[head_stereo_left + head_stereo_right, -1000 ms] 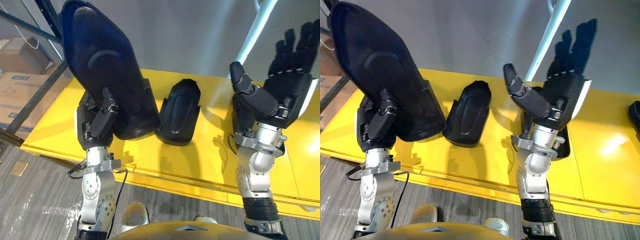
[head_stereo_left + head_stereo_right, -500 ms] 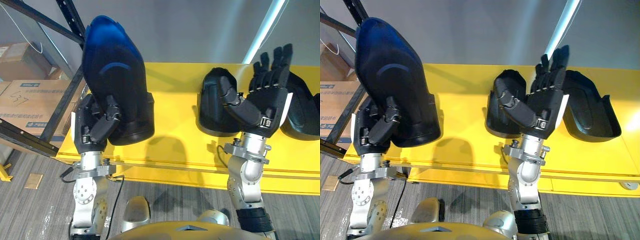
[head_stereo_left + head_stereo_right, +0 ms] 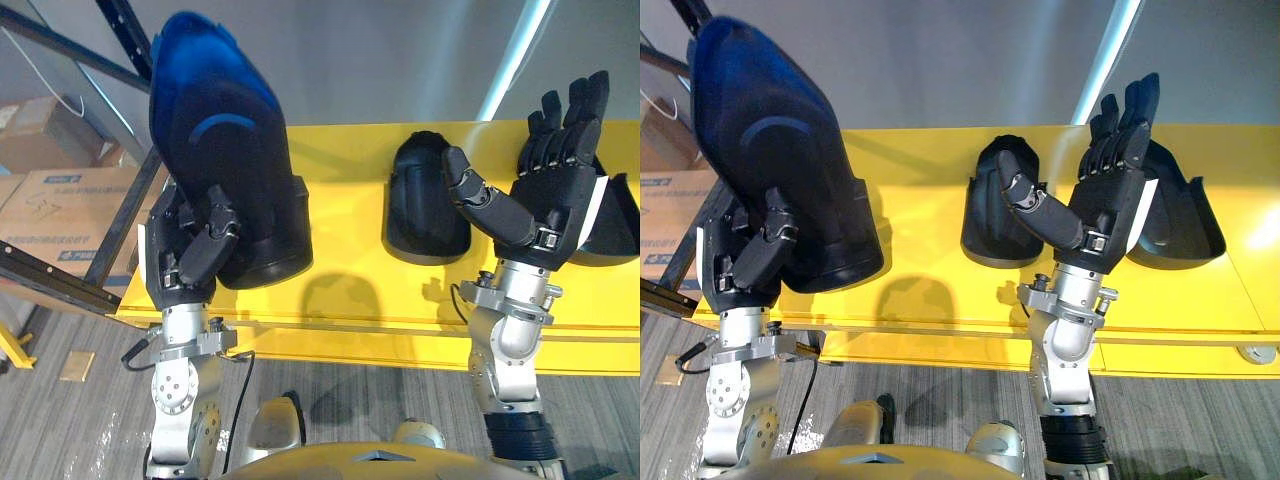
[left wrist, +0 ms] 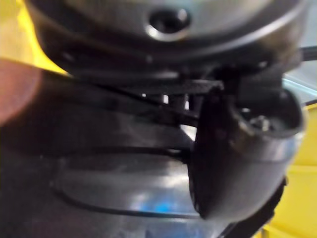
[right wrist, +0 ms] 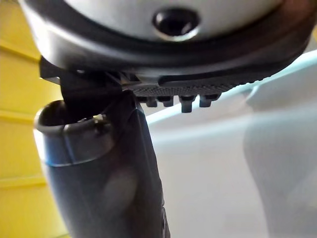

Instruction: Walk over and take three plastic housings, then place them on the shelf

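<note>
Three dark plastic housings were seen at the yellow counter (image 3: 340, 250). The first housing (image 3: 225, 160), tinged blue at its upper end, was held upright above the counter's left end, clear of its surface. It was gripped by the left hand (image 3: 190, 255), whose thumb was curled across the housing's outer face near its lower edge while the fingers were tucked behind it. In the left wrist view the thumb (image 4: 237, 163) was seen pressed against the glossy shell.

The second housing (image 3: 428, 200) lay on the counter near its middle, its rounded end turned toward the counter's far edge. The third housing (image 3: 1185, 225) lay on the counter nearer its right end, hollow side up, and was partly hidden behind the right hand (image 3: 1110, 190). Whether these two touched could not be told.

The right hand was raised over the counter's front part, its fingers straight and pointing upward, its thumb spread well out to the side, and nothing was held in it. In the right wrist view the thumb (image 5: 104, 178) was shown standing apart from the fingertips (image 5: 190, 101).

Beyond the counter's far edge a grey wall (image 3: 400, 50) and a slanted pale pole (image 3: 515, 60) were visible. Off the counter's left end a dark metal rack frame (image 3: 125, 215) and cardboard boxes (image 3: 55, 205) were seen, and a grey floor (image 3: 70, 420) lay below its front edge.
</note>
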### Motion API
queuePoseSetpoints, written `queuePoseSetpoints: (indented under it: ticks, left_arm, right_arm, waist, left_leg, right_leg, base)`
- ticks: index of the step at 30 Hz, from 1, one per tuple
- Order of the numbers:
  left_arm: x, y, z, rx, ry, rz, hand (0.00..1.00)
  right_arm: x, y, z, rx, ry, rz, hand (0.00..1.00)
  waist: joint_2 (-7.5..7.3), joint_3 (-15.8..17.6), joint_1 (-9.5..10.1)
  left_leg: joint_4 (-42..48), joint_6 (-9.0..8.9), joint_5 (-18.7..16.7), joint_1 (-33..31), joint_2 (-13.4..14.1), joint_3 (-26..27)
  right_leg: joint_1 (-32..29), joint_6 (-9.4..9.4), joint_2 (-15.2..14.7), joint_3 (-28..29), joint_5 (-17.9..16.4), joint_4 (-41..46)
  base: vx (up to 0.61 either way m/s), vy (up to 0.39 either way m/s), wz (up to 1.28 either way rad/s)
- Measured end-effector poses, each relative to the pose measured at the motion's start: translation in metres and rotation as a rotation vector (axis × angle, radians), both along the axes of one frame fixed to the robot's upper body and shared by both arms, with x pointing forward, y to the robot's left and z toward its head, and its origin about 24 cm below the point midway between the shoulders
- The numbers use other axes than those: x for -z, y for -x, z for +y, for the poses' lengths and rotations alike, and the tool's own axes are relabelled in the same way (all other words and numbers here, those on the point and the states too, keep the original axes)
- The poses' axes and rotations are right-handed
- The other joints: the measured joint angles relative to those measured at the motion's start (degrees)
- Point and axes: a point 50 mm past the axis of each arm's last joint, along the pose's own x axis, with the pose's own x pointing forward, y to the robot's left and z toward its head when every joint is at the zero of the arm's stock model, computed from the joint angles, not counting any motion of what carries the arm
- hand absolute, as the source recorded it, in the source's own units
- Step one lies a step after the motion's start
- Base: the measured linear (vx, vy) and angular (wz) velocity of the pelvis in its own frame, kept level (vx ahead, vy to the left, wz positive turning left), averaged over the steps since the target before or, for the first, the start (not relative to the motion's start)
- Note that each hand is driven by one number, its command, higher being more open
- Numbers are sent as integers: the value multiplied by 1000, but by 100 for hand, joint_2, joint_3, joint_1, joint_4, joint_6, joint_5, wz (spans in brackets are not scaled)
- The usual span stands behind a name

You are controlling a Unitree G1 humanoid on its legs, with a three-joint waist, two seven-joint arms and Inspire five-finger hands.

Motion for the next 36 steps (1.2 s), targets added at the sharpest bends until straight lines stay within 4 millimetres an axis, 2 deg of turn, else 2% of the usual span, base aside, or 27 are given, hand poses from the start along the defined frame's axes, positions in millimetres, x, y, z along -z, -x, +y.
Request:
queuePoseSetpoints:
  ticks: [1,4,6,7,8,9,10,12,13,14,15,16,18,20,21,24,26,30,34,36]
  left_arm:
    - [0,0,2,-16,15,-1,0]
    - [-2,-1,4,-24,18,-13,0]
    - [-3,-3,1,-14,17,-21,0]
    - [-5,-5,-2,-17,-8,-27,0]
    - [-6,-6,-6,-10,-32,-28,0]
    - [-6,-6,-8,-4,-42,-27,0]
    - [-7,-7,-14,17,-69,-29,0]
    - [-9,-9,-17,45,-103,-37,0]
    - [-9,-11,-16,52,-122,-36,0]
    - [-7,-11,-12,55,-148,-16,0]
    - [-5,-11,-4,50,-176,3,0]
    - [-5,-12,0,45,-195,12,0]
    - [-3,-16,11,27,-236,48,0]
    - [-7,-23,12,27,-248,57,0]
    - [-7,-24,11,31,-246,59,0]
    - [-7,-27,5,54,-242,68,0]
    - [-5,-30,-2,73,-224,87,0]
    - [-7,-40,-10,116,-204,107,0]
    - [-13,-71,-13,126,-136,105,0]
    - [-16,-86,-10,98,-92,116,0]
  right_arm:
    - [-1,0,-2,0,17,-6,100]
    - [-2,0,-5,-11,18,-10,100]
    - [-5,-1,-7,-16,14,-22,100]
    - [-9,-2,-9,-23,5,-38,100]
    - [-12,-4,-10,-28,-21,-52,100]
    - [-13,-4,-12,-22,-25,-57,100]
    - [-13,-3,-15,-20,-53,-64,100]
    - [-11,-3,-15,-19,-93,-61,100]
    - [-7,-2,-12,-20,-122,-54,100]
    - [-2,-2,-5,-31,-159,-33,100]
    - [3,-1,2,-52,-166,-14,100]
    - [4,-1,7,-66,-156,-7,100]
    - [3,-1,16,-92,-96,-3,100]
    - [-7,2,17,-118,-47,-45,100]
    - [-8,2,16,-120,-38,-51,100]
    - [-13,2,14,-98,4,-60,100]
    - [-18,-5,11,-91,17,-58,100]
    - [-23,-13,11,-147,19,-60,100]
    - [-40,-21,23,-290,61,-126,100]
    - [-52,-24,36,-369,132,-171,100]
  waist:
    - [48,-30,-15]
    - [-91,-91,-58]
    - [-125,-112,-114]
    - [-113,-119,-130]
    - [21,-200,-182]
    - [53,-220,-205]
    - [170,-292,-213]
    - [218,-300,-244]
    - [143,-250,-210]
    - [89,-218,-162]
    - [-11,-217,-149]
    - [-63,-217,-154]
    - [-156,-248,-173]
    - [-287,-308,-195]
    - [-302,-315,-196]
    - [-264,-305,-181]
    - [-206,-280,-192]
    - [-221,-250,-204]
    - [-228,-75,-286]
    - [-206,71,-365]
  left_leg:
    - [-131,16,61,59,32,29]
    - [-604,46,617,115,-117,32]
    - [-800,-40,828,138,-233,-210]
    - [-763,-58,730,141,-220,-309]
    - [-715,-180,574,171,-190,-347]
    - [-713,-290,458,192,-187,-349]
    - [-707,-375,174,287,-183,-270]
    - [-688,-374,-256,420,-246,-149]
    - [-622,-337,-300,470,-348,-33]
    - [-548,-257,-414,481,-381,77]
    - [-575,-214,-483,480,-384,147]
    - [-600,-204,-477,461,-377,151]
    - [-727,-201,-417,416,-347,114]
    - [-931,-190,-139,270,-397,-46]
    - [-1031,-200,-65,266,-417,-91]
    - [-1539,-279,357,211,-442,-223]
    - [-1782,-284,608,151,-388,-215]
    - [-2063,-302,707,367,-339,-97]
    - [-2223,-301,817,452,-351,-46]
    - [-2319,-331,879,355,-346,-38]
  right_leg:
    - [-83,-15,7,95,-6,47]
    - [-354,-42,-217,279,-10,224]
    - [-521,-25,-374,308,20,384]
    - [-651,-23,-407,413,25,508]
    - [-706,2,-419,485,38,587]
    - [-707,43,-421,507,62,586]
    - [-695,132,-433,583,113,573]
    - [-653,288,-511,653,207,563]
    - [-600,359,-577,753,312,486]
    - [-452,301,-588,745,531,197]
    - [-366,138,-566,667,662,-44]
    - [-352,117,-531,646,661,-74]
    - [-179,41,-305,492,611,-306]
    - [-141,45,-264,341,621,-505]
    - [-156,55,-269,300,629,-505]
    - [-310,177,-238,94,713,-520]
    - [-485,176,-172,96,782,-541]
    - [-481,144,-116,224,812,-541]
    - [-501,150,-118,278,816,-537]
    - [-654,152,-103,300,813,-505]
  base:
    - [2,-21,-29]
    - [-7,-1,-16]
    - [-37,-2,-16]
    - [-31,54,-30]
    - [-25,82,-30]
    - [-27,152,-29]
    - [-29,182,-24]
    - [-77,319,-29]
    - [-134,319,-40]
    - [-150,217,-43]
    - [-154,191,-30]
    - [-116,139,-4]
    - [-43,41,21]
    - [-16,-6,53]
    - [20,-32,58]
    - [49,-53,38]
    - [56,-44,11]
    - [26,-13,-14]
    - [-51,1,-8]
    - [-135,-14,-1]
